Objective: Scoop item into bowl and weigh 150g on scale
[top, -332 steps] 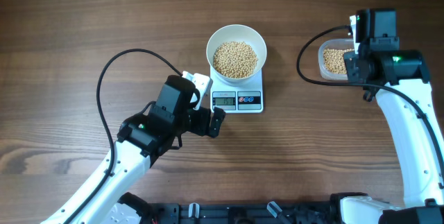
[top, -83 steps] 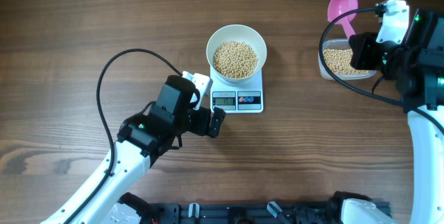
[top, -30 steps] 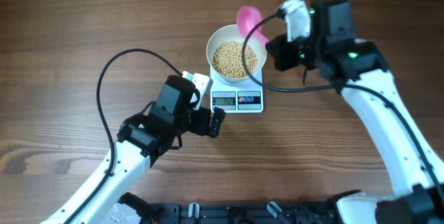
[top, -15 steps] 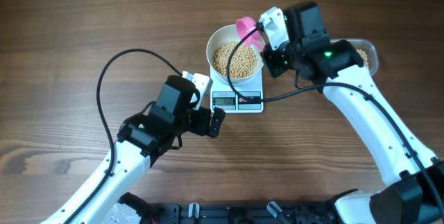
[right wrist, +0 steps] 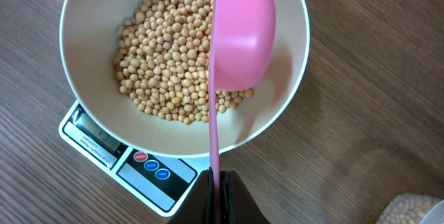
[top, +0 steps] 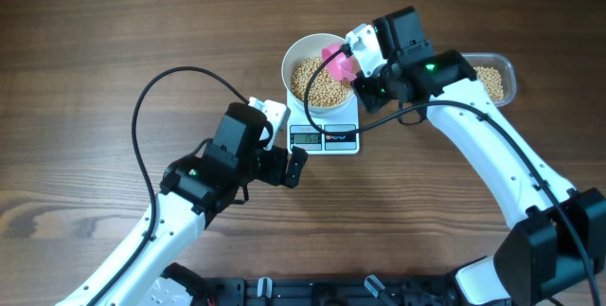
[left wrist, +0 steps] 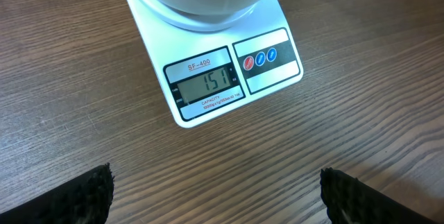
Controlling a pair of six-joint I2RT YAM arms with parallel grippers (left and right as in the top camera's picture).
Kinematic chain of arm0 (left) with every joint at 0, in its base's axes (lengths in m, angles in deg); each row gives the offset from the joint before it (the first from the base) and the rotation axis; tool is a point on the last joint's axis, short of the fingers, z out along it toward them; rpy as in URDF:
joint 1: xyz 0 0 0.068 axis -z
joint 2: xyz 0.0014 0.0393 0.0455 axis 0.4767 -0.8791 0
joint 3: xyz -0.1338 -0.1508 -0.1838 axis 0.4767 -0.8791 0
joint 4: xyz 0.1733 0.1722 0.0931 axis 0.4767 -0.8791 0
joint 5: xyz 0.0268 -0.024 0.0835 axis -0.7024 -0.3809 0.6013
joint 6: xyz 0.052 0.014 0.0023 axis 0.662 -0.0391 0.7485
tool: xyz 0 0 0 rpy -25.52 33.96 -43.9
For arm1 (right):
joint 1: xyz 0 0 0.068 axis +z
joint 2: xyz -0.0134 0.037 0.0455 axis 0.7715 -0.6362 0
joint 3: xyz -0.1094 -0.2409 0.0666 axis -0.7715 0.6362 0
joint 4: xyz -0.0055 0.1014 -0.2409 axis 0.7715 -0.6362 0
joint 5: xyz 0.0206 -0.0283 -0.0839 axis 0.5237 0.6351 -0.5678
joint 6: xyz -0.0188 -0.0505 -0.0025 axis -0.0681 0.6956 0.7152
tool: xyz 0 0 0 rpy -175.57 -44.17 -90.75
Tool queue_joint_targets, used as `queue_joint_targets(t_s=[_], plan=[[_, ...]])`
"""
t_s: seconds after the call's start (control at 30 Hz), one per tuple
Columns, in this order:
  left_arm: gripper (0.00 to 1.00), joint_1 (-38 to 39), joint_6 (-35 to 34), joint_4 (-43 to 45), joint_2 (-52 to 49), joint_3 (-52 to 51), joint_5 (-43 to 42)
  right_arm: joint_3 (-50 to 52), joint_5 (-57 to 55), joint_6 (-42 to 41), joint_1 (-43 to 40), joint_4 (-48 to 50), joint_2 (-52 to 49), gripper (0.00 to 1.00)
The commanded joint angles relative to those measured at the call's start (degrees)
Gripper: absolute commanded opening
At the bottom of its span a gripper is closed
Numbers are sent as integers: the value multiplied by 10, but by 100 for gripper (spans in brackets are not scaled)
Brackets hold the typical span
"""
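The white bowl [top: 290, 58] stands on the scale [top: 343, 138] and holds a heap of tan beans, the item [top: 311, 82]. My right gripper [top: 364, 75] is shut on the thin handle of a pink scoop [top: 335, 60], which hangs turned on its side over the bowl's right half. From the right wrist, the scoop [right wrist: 243, 37] covers part of the beans [right wrist: 163, 64], with the gripper [right wrist: 218, 191] below the bowl's rim [right wrist: 64, 40]; no beans show in the scoop. My left gripper [left wrist: 218, 196] is open and empty in front of the scale [left wrist: 274, 57], whose display reads 151.
A clear plastic tub [top: 494, 81] with more beans sits right of the scale, behind my right arm; a corner of the tub [right wrist: 418, 210] shows in the right wrist view. A black cable loops over the wooden table [top: 95, 41] left of the bowl.
My right arm has carried the pink scoop frontward from the bowl's far right rim over the beans and rolled it onto its side. The left arm has not moved.
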Motion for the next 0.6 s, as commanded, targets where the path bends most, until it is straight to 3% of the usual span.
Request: queue_joint_targets(t_s=[0.0, 0.57], plan=[[100, 3, 7, 1, -3, 12, 3, -10, -8, 11, 4, -4, -15, 4], [100, 3, 7, 1, -3, 12, 3, -10, 9, -27, 42, -9, -30, 4]])
